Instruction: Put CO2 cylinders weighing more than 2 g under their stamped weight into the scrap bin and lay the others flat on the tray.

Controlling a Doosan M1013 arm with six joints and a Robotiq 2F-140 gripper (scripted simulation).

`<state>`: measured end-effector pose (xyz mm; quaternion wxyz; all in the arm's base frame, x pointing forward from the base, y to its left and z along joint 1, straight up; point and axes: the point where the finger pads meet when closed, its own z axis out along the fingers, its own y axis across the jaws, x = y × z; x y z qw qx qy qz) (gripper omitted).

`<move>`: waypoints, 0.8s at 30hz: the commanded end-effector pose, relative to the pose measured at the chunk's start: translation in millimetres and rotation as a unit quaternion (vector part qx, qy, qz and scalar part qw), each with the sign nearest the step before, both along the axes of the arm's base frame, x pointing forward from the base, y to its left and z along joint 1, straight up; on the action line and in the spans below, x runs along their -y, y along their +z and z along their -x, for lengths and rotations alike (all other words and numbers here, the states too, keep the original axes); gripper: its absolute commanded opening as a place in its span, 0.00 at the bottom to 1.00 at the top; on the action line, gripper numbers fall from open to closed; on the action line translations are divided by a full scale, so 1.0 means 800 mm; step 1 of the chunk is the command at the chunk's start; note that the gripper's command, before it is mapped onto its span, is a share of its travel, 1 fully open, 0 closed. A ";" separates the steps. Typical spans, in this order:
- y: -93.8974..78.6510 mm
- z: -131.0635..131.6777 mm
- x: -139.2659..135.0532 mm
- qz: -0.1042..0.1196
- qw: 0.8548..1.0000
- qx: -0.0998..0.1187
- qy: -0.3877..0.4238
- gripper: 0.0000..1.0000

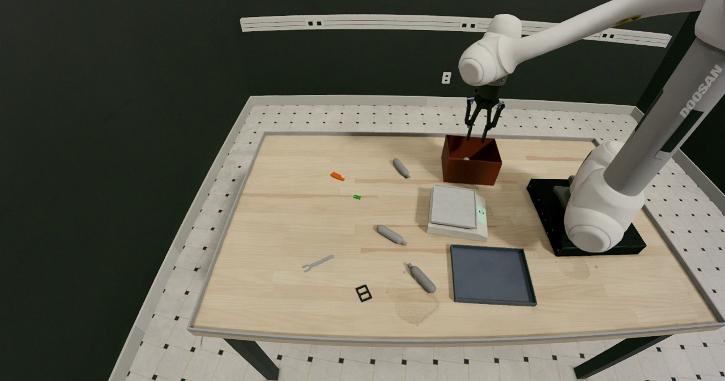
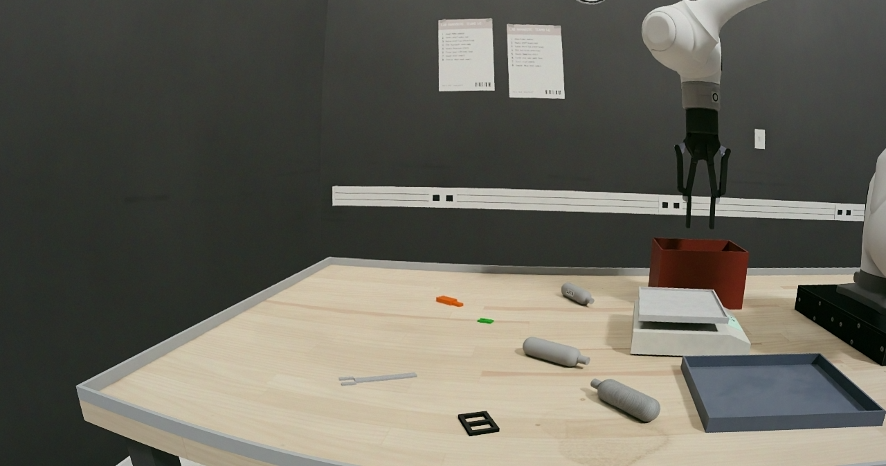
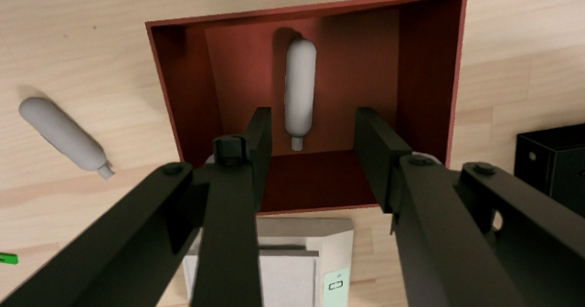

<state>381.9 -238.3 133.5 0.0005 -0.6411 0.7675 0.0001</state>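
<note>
My gripper (image 1: 478, 139) (image 2: 699, 225) (image 3: 313, 129) hangs open and empty just above the rim of the red scrap bin (image 1: 470, 159) (image 2: 698, 268) (image 3: 313, 102). One grey CO2 cylinder (image 3: 299, 93) lies on the bin's floor, well below the fingers. Three more grey cylinders lie on the table: one left of the bin (image 1: 401, 167) (image 2: 576, 293) (image 3: 64, 135), one left of the scale (image 1: 391, 235) (image 2: 554, 352), one left of the tray (image 1: 421, 277) (image 2: 626, 399). The white scale (image 1: 457, 212) (image 2: 686, 329) has a bare plate. The dark blue tray (image 1: 491, 274) (image 2: 779, 390) holds nothing.
The arm's black base (image 1: 583, 216) stands right of the scale. Small loose parts lie on the table's left half: an orange piece (image 1: 337, 176), a green piece (image 1: 357, 196), a grey wrench (image 1: 318, 263) and a black buckle (image 1: 363, 293).
</note>
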 end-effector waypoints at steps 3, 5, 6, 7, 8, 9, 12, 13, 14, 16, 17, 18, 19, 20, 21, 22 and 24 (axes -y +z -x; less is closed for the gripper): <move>0.016 -0.001 0.000 0.000 1.000 0.001 0.000 0.39; 0.020 -0.001 0.000 0.000 1.000 0.001 0.000 0.39; 0.022 -0.001 0.000 0.000 1.000 0.001 0.000 0.39; 0.023 -0.001 0.000 0.000 1.000 0.001 0.000 0.39; 0.024 -0.001 0.000 0.000 1.000 0.001 0.000 0.39; 0.024 -0.001 0.000 0.000 1.000 0.001 0.000 0.39; 0.025 -0.001 0.000 0.000 1.000 0.001 0.000 0.39; 0.025 -0.001 0.000 0.000 1.000 0.001 0.000 0.39; 0.025 -0.001 0.000 0.000 1.000 0.001 0.000 0.39; 0.025 -0.002 0.000 0.000 1.000 0.001 0.001 0.39; 0.025 -0.004 -0.002 0.000 1.000 0.001 0.003 0.39; 0.025 -0.008 -0.004 0.000 1.000 0.001 0.006 0.39; 0.026 -0.014 -0.008 0.000 1.000 0.001 0.011 0.39; 0.027 -0.023 -0.014 0.000 1.000 0.001 0.018 0.39; 0.027 -0.035 -0.022 0.000 1.000 0.001 0.028 0.39; 0.028 -0.049 -0.032 0.000 0.999 0.001 0.039 0.39; 0.031 -0.083 -0.060 0.000 0.998 0.001 0.069 0.39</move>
